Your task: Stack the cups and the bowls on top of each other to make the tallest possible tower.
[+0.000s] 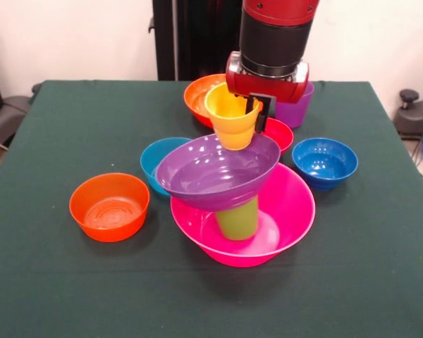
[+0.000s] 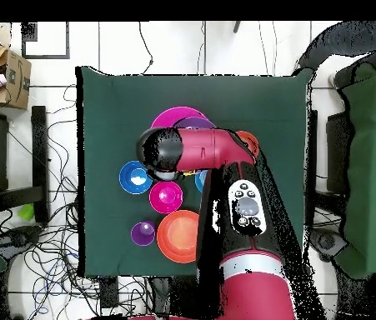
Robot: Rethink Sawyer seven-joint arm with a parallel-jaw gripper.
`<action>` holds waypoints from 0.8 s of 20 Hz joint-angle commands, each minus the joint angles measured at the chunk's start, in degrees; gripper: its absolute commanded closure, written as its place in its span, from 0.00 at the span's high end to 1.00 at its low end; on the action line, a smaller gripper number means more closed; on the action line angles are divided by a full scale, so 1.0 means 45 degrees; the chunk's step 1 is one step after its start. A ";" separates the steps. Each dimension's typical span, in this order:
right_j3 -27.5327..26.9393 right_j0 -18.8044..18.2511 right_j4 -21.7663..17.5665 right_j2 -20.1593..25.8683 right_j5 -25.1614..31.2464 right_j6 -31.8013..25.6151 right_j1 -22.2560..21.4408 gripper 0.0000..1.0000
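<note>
Front view: gripper [image 1: 261, 113] grips yellow cup [image 1: 231, 116] rim

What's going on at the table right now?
The gripper is shut on the yellow cup, holding it tilted just above the big purple bowl. That bowl sits tilted on the lime green cup, which stands in the big pink bowl. The small orange bowl, dark blue bowl and the others sit loose on the table.
</note>
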 commanded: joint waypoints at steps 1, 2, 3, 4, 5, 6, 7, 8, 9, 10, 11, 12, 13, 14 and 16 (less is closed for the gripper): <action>-0.0249 0.0346 0.0321 0.0066 -0.0167 0.1754 -0.0019 0.00; -0.0317 0.0335 0.0333 0.0054 -0.0073 0.1705 -0.0048 0.00; -0.0430 0.0278 0.0355 0.0081 0.0080 0.1577 -0.0053 0.00; -0.0453 0.0274 0.0369 0.0080 0.0133 0.1543 -0.0096 0.00; -0.0563 0.0237 0.0381 0.0088 0.0215 0.1470 -0.0089 0.00; -0.0557 0.0234 0.0384 0.0074 0.0216 0.1448 -0.0118 0.00; -0.0718 0.0206 0.0397 0.0085 0.0304 0.1393 -0.0069 0.00; -0.0756 0.0208 0.0410 0.0086 0.0338 0.1367 -0.0071 0.00; -0.0886 0.0225 0.0419 0.0082 0.0389 0.1375 -0.0003 0.00; -0.0984 0.0255 0.0427 0.0075 0.0418 0.1405 0.0044 0.00; -0.1082 0.0286 0.0435 0.0067 0.0447 0.1435 0.0090 0.00; -0.1093 0.0314 0.0430 0.0057 0.0404 0.1461 0.0124 0.00; -0.1168 0.0342 0.0417 0.0049 0.0314 0.1498 0.0224 0.00; -0.1192 0.0343 0.0417 0.0046 0.0234 0.1504 0.0283 0.00; -0.1178 0.0348 0.0429 0.0078 -0.0036 0.1516 0.0412 0.00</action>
